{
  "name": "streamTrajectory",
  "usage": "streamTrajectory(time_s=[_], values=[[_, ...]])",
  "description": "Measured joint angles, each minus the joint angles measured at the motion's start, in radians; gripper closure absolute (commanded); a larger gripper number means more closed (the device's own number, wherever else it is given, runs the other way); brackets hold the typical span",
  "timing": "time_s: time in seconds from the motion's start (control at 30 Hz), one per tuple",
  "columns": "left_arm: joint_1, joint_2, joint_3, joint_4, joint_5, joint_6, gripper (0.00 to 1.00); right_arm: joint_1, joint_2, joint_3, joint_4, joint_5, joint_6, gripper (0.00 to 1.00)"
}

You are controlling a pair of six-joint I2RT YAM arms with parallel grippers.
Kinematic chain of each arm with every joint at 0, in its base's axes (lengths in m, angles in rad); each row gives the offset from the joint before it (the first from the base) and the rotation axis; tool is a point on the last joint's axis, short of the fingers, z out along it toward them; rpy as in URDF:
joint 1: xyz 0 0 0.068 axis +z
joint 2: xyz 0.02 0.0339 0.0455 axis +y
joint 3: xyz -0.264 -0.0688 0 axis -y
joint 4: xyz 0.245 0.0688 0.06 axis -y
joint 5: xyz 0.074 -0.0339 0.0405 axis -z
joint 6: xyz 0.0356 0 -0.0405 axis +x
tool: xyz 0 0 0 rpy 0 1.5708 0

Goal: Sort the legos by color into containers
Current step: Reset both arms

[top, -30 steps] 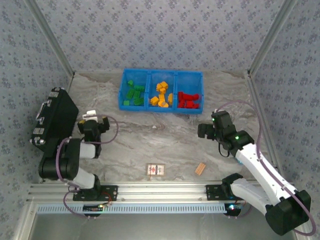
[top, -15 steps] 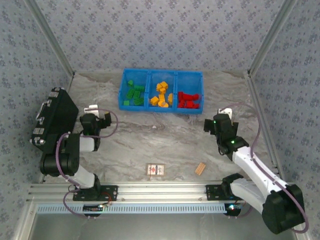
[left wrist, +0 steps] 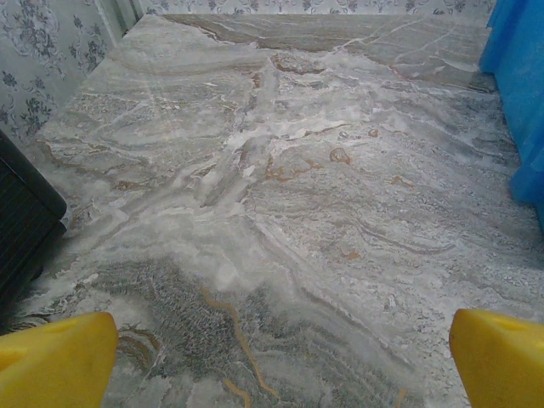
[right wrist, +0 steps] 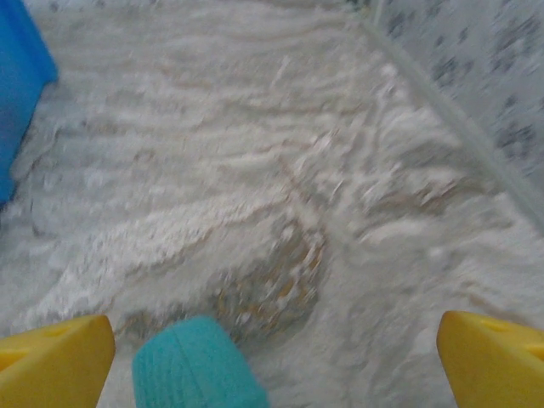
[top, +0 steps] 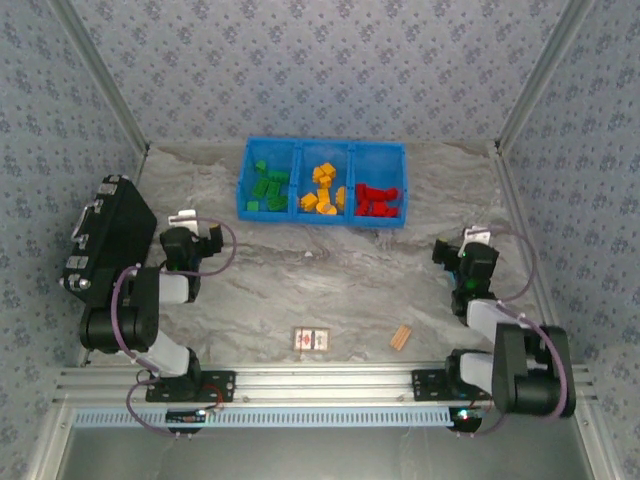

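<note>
Apparently the legos (top: 322,190) lie sorted by colour in the bins (top: 322,143) at twelve o'clock. Left gripper (left wrist: 276,364), at nine, and right gripper (right wrist: 276,353), at three, gape empty; fold the arms home gently, clear of the bins.

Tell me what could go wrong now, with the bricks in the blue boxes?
1. The left gripper, open, hangs right beside the black case; a sideways swing might bump it.
2. The wooden block and the card lie loose on the table, where a folding arm could knock them.
3. The right gripper, open too, sits near the side rail and could scrape it.
</note>
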Motion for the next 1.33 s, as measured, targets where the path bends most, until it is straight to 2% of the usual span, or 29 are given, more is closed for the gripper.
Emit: streamTrajectory(time_s=[0.17,0.27,0.63,1.33], values=[[0.0,0.0,0.0,0.0,0.0,0.0,0.0,0.019,0.217,0.089,0.096,-0.082,-0.025,0.01],[0.0,0.0,0.0,0.0,0.0,0.0,0.0,0.05,0.273,0.141,0.121,-0.111,-0.049,0.01],[0.0,0.0,0.0,-0.001,0.0,0.0,0.0,0.045,0.274,0.152,0.135,-0.144,-0.062,0.01],[0.0,0.0,0.0,-0.001,0.0,0.0,0.0,0.056,0.274,0.156,0.135,-0.133,-0.072,0.01]])
